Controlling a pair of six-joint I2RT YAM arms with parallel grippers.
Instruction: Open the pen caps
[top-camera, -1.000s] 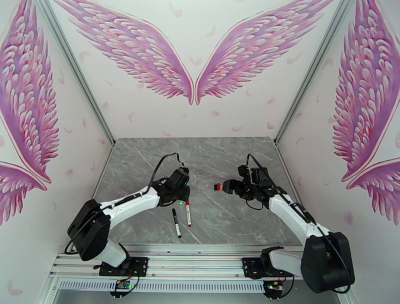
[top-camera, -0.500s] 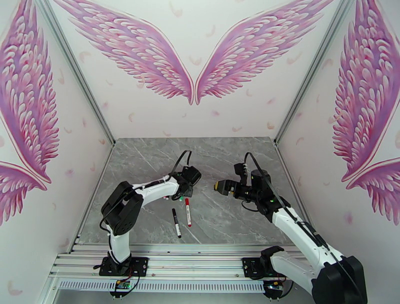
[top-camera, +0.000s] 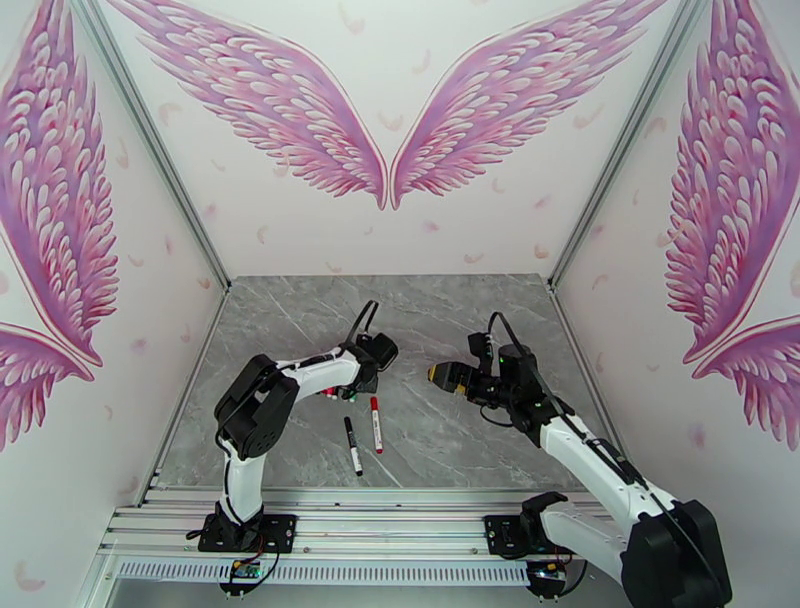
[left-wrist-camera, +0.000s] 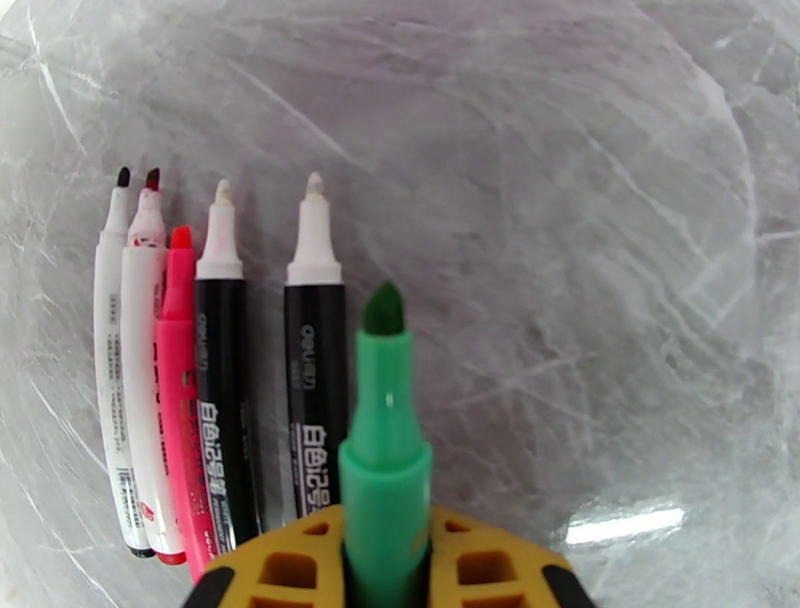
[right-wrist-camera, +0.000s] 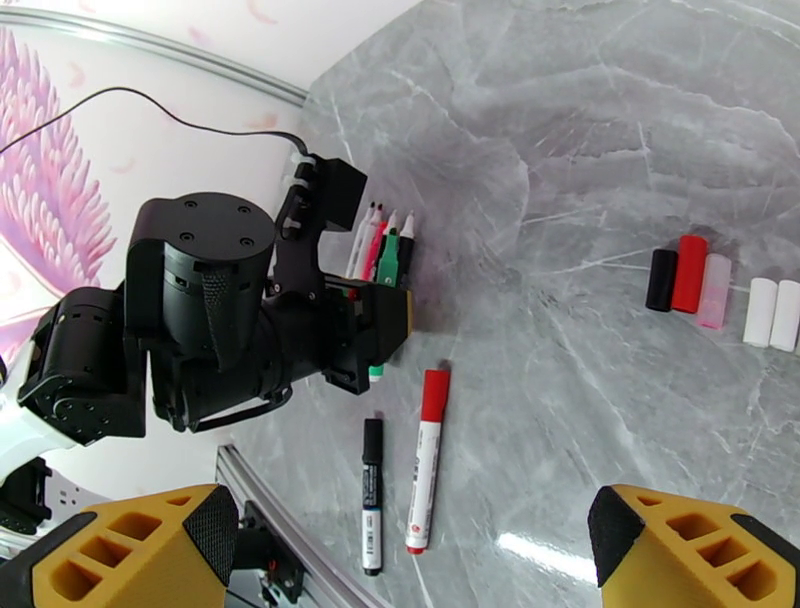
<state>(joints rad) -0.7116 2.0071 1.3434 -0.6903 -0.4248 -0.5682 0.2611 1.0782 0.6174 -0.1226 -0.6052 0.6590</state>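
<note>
One marble tabletop (right-wrist-camera: 600, 150): left end effector (left-wrist-camera: 385, 545) pinches green marker (left-wrist-camera: 385, 420), right end effector (right-wrist-camera: 415, 535) spread.

The tabletop (top-camera: 450, 300) was grey marble with pale veins; the walls (top-camera: 300, 225) were white with pink-purple wings. A green marker (left-wrist-camera: 385, 420) sat between the yellow fingers of the left gripper (left-wrist-camera: 385, 560). The loose caps were a black cap (right-wrist-camera: 661, 280), a red cap (right-wrist-camera: 689, 273), a pale pink cap (right-wrist-camera: 714, 291) and two white caps (right-wrist-camera: 761, 312). The red-capped pen (right-wrist-camera: 427, 460) and the black-capped pen (right-wrist-camera: 372, 495) had white barrels.
</note>
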